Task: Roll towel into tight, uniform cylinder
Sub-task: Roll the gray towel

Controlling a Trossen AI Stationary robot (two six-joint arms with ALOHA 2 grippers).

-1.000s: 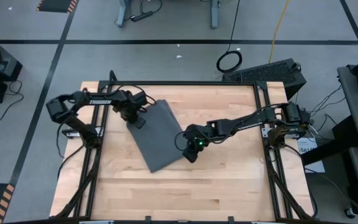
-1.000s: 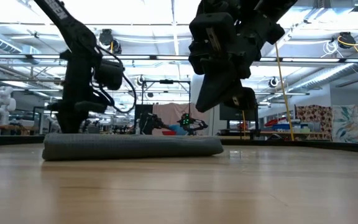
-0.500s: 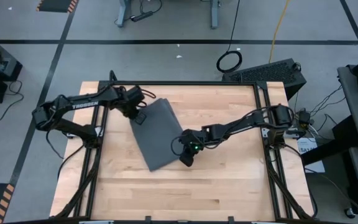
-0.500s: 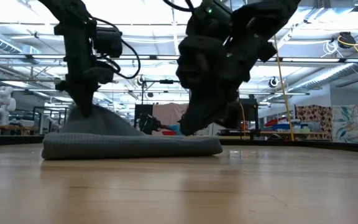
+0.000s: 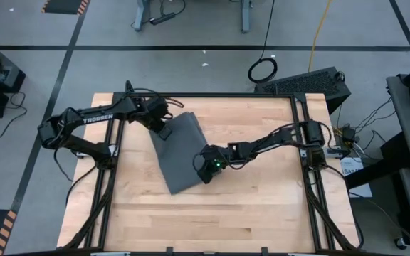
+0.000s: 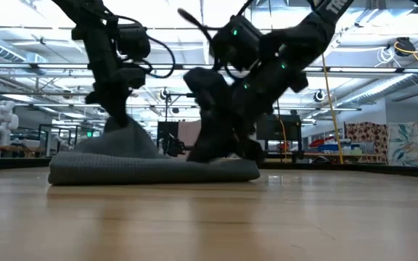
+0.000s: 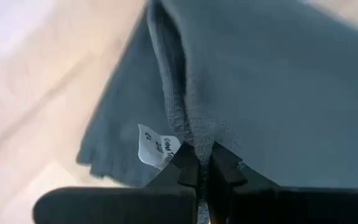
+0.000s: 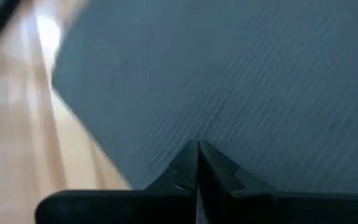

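The dark grey towel [image 5: 179,155] lies folded flat and slanted on the wooden table, its underside on the wood. Its far left edge is pulled up into a peak [image 6: 122,136]. My left gripper [image 5: 164,131] is shut on that raised edge, beside the small white tag [image 7: 157,147]. My right gripper [image 5: 203,169] is shut, and its tips are down on the towel near its right edge [image 8: 197,147]. No cylinder shows; the towel is unrolled. My left gripper pinches a raised ridge of cloth [image 7: 194,134] at the towel's far left edge, right beside the tag. The fingers come steeply from above. That edge hangs lifted as a peak, and the other parts of the towel lie on the table. My right gripper's shut fingertips [image 8: 190,155] rest on the towel's flat top surface [image 8: 229,118] near its right edge, slanting down from the table's right side. No cloth shows between the fingers. The towel lies flat under them.
Bare wood [image 5: 262,206] spreads around the towel, most of it toward the near and right sides. Black frame rails [image 5: 305,171] run along the table's left and right edges. The room's floor and benches lie beyond.
My left gripper has risen with the towel's far left edge, drawing it up from flat into a peak while the other parts stayed on the table. My right gripper has come down and toward the table's left, from above the towel's right edge onto the cloth.
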